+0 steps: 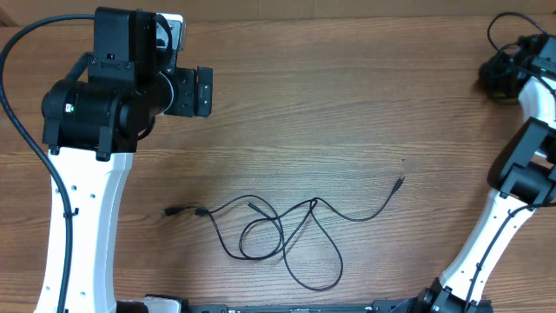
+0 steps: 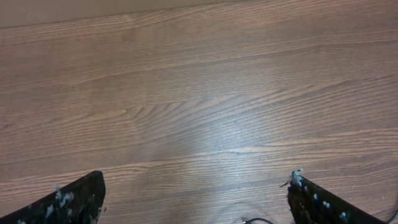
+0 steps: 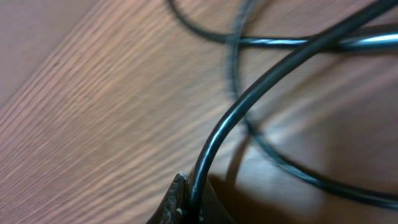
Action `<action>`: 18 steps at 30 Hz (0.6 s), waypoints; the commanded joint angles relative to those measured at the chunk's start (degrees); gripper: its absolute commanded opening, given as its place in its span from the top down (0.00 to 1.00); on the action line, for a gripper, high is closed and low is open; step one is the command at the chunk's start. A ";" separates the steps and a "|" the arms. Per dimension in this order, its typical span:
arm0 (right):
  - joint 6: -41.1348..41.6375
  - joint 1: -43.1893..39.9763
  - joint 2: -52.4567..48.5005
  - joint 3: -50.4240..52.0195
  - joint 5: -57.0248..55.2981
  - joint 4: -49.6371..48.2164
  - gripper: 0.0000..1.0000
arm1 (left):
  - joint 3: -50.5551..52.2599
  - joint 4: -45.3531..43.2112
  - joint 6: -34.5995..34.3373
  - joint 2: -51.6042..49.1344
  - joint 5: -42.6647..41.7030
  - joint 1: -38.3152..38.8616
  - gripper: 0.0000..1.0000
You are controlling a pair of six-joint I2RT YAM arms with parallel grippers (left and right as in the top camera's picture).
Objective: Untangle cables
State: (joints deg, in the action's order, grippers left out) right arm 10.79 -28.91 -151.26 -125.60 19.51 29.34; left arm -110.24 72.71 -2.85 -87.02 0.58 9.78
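Several cables (image 1: 280,228) lie tangled sideways, on the near side and right of the nearer left gripper (image 2: 194,183), which is wide open, empty.

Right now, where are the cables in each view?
Overhead: cables lie tangled at low centre.
Left wrist: not clearly in it; a dark sliver at the bottom edge may be one.
Right wrist: not in it; the close, blurred wires seem the arm's own.
Shared landmark: the wood-grain table.
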 commanded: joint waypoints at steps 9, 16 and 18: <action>-3.30 -5.25 -3.02 -0.55 1.92 5.84 0.00 | -0.04 0.17 -0.55 0.00 -1.99 0.11 0.07; -3.56 -4.92 1.40 -2.03 3.74 10.12 0.00 | -0.04 2.25 -0.50 0.00 -2.75 0.11 0.07; -3.54 -4.46 4.15 -2.40 3.74 11.89 0.00 | -0.04 2.34 -0.52 0.00 -2.75 0.11 0.07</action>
State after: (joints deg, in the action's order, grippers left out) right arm 7.09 -33.76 -149.38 -128.57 24.14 38.61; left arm -110.24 74.96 -2.87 -87.02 -1.32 9.78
